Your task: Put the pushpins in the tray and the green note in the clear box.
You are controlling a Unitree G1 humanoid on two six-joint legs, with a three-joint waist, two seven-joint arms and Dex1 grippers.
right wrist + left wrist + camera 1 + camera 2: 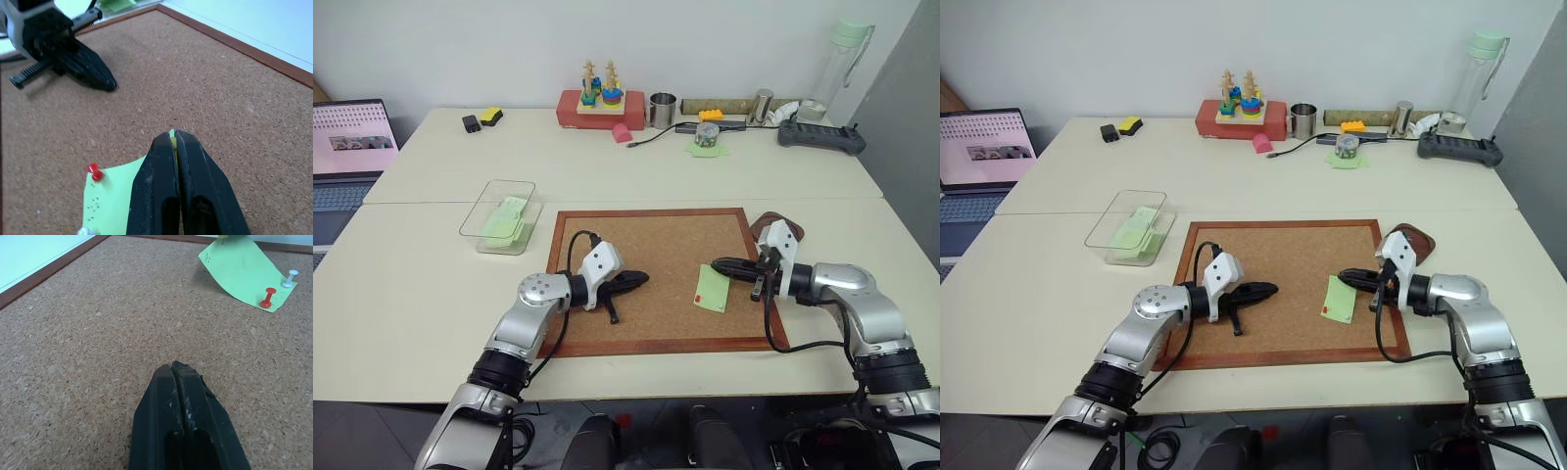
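Right gripper: its two black fingers are pressed together on a small yellow thing that peeks out at the tips, which I take to be the yellow pushpin drawn out of the note (only a sliver of yellow shows, so the head's shape cannot be told). It hangs just above the top corner of the green note.
Left gripper: closed on nothing, tips low over bare cork near the board's middle, well apart from the note; it looks parked so the other arm has room.
Green note: lies on the right part of the cork board, one corner lifted off the cork, probably because the pin that held that corner is out.
Red pushpin: stuck through the note's far lower corner, so the note cannot go to the box yet.
White pin: stuck through the note's other lower corner (also to go in the tray).
Tray: dark wooden dish just off the board's right top corner, close behind the right gripper, the likely drop point for the held pin.
Clear box: on the table left of the board, with green paper already inside.
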